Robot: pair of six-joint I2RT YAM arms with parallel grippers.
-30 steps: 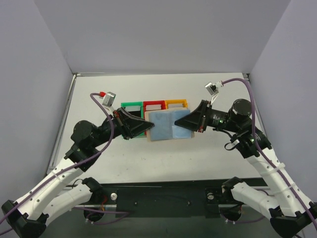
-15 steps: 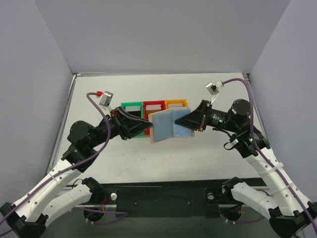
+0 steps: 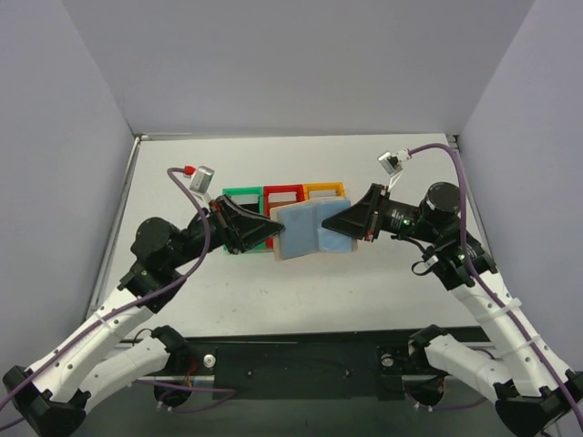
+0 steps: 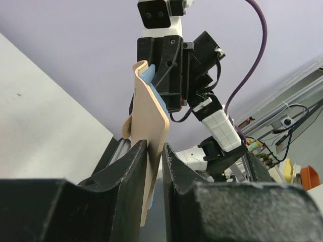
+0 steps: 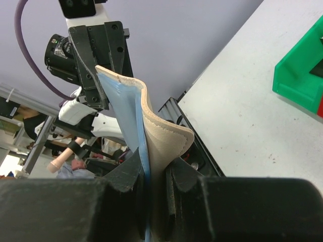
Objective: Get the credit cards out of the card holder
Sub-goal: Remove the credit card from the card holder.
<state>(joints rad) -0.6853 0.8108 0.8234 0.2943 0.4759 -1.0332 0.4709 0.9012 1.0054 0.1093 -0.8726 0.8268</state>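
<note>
The card holder (image 3: 308, 230), tan outside and light blue inside, hangs spread open in the air just in front of the bins, between my two grippers. My right gripper (image 3: 335, 223) is shut on its right edge; in the right wrist view the fingers (image 5: 155, 164) pinch the tan leather and blue panel (image 5: 161, 131). My left gripper (image 3: 271, 231) straddles the left flap. In the left wrist view the tan flap (image 4: 149, 106) leans on one finger with a gap to the other (image 4: 155, 146). No credit cards show apart from the blue panels.
A green bin (image 3: 239, 194), a red bin (image 3: 284, 191) and an orange bin (image 3: 323, 189) stand in a row behind the holder on the white table (image 3: 182, 182). Grey walls close in the left, right and back. The green bin's corner (image 5: 300, 70) shows in the right wrist view.
My left gripper's jaws have widened around the holder's left flap, after the left arm drew back left and returned. The holder's left half has tilted. My right gripper has held still.
</note>
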